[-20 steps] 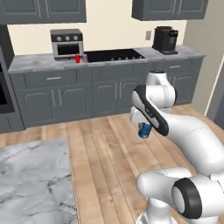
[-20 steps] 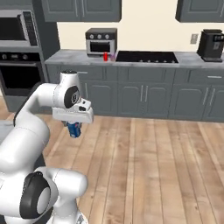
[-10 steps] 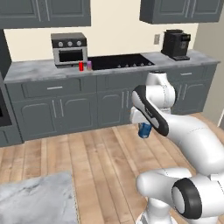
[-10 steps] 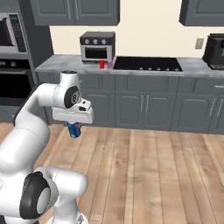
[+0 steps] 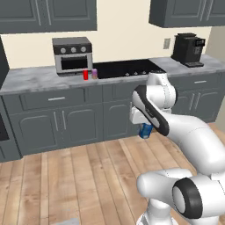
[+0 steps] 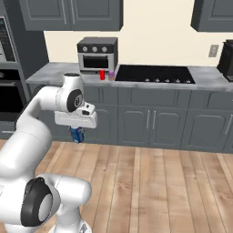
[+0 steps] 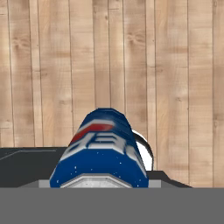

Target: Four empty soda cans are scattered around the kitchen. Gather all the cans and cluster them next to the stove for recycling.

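On the left of the grey counter (image 5: 30, 79) stands the toaster oven (image 5: 72, 54), and directly in front of it, near its right corner, a red can (image 5: 85, 74) and a purplish-pink can (image 5: 94, 73) sit upright, with a small gap between them. They stand just beside the left edge of the stove (image 5: 127, 68), which looks like the start of the cluster the task asks for: close to the cooktop but off the glass.

Further right, out over the wooden floor (image 5: 66, 176) and well apart from the counter, the gripper (image 5: 145, 130) points downward with a blue can (image 5: 146, 131) pinched between its fingers. In the hand view the blue can (image 7: 101, 151) rises between the fingers with only floor planks beyond it, so it hangs clear of any surface. Holding it low and close to the arm probably keeps it steady while the base drives. From the right side the gripper (image 6: 76, 134) shows the same can below the wrist.

The blue can seems headed for the spot beside the other two; a fourth can is yet to join.
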